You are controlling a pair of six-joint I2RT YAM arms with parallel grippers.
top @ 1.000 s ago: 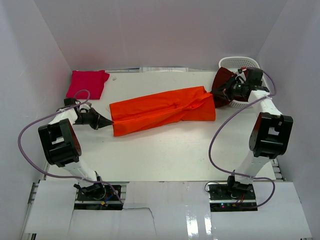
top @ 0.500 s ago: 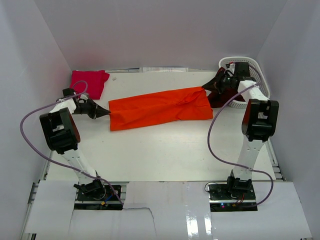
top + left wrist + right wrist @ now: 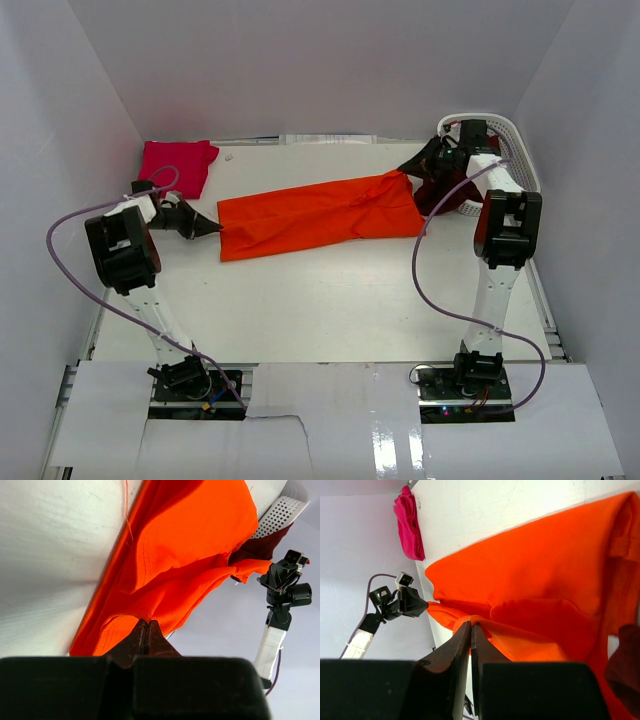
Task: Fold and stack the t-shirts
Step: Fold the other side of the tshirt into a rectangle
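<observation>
The orange t-shirt (image 3: 315,213) has slid toward the back wall. From above, it lies long and smooth mid-frame, its ends pinched tight by the left gripper (image 3: 213,229) and right gripper (image 3: 406,170). Left wrist: wrinkly orange cloth fills the top. Right wrist: a folded pink t-shirt (image 3: 409,522) sits upper left.

Maroon t-shirt (image 3: 627,662) cropped at edge

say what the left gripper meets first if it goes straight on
The orange t-shirt. The left gripper has its jaws shut on the shirt's end; cloth fills the line ahead, likely up to the right gripper.
</observation>
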